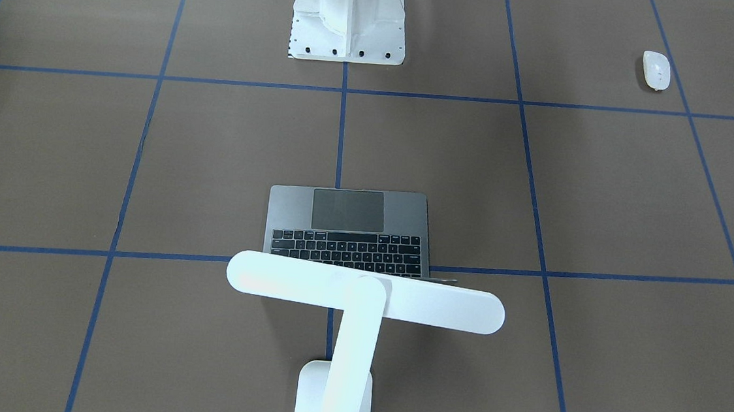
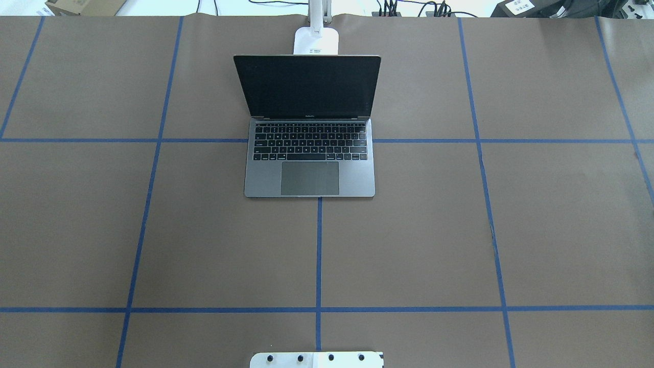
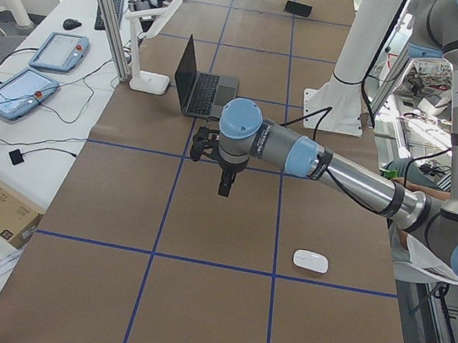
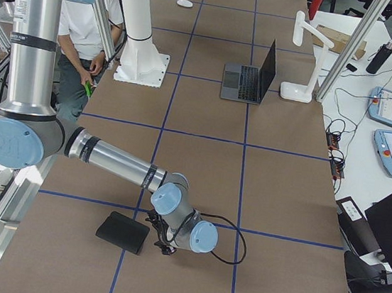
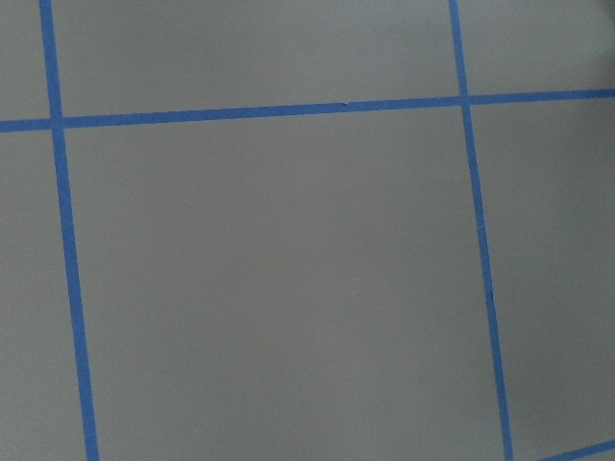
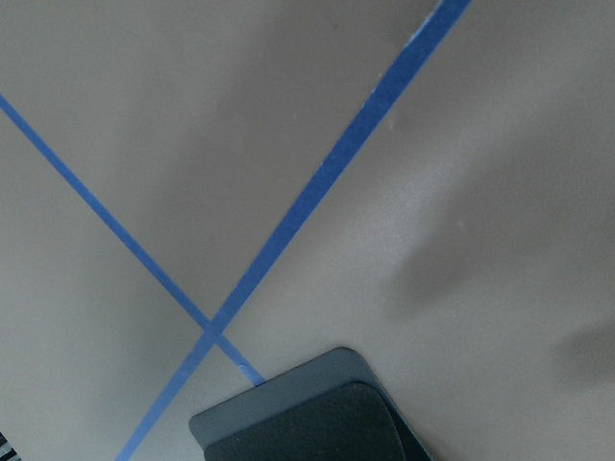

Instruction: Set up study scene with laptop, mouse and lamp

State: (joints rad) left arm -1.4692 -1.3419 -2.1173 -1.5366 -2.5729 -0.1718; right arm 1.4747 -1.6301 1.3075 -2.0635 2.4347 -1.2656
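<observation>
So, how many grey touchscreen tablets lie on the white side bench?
2. On the white side bench, one grey touchscreen tablet lies farther along, the second tablet nearer the camera. None seems hidden.

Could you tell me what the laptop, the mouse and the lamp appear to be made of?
The laptop looks like matte grey metal, with an even dull sheen. The mouse seems glossy white plastic, catching highlights. The lamp appears smooth white, plastic or painted metal; I cannot tell which.

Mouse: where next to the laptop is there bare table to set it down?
Both sides of the laptop are bare table; so is the stretch between its front edge and the white pedestal. Crowded only behind the screen, where the lamp stands.
</observation>
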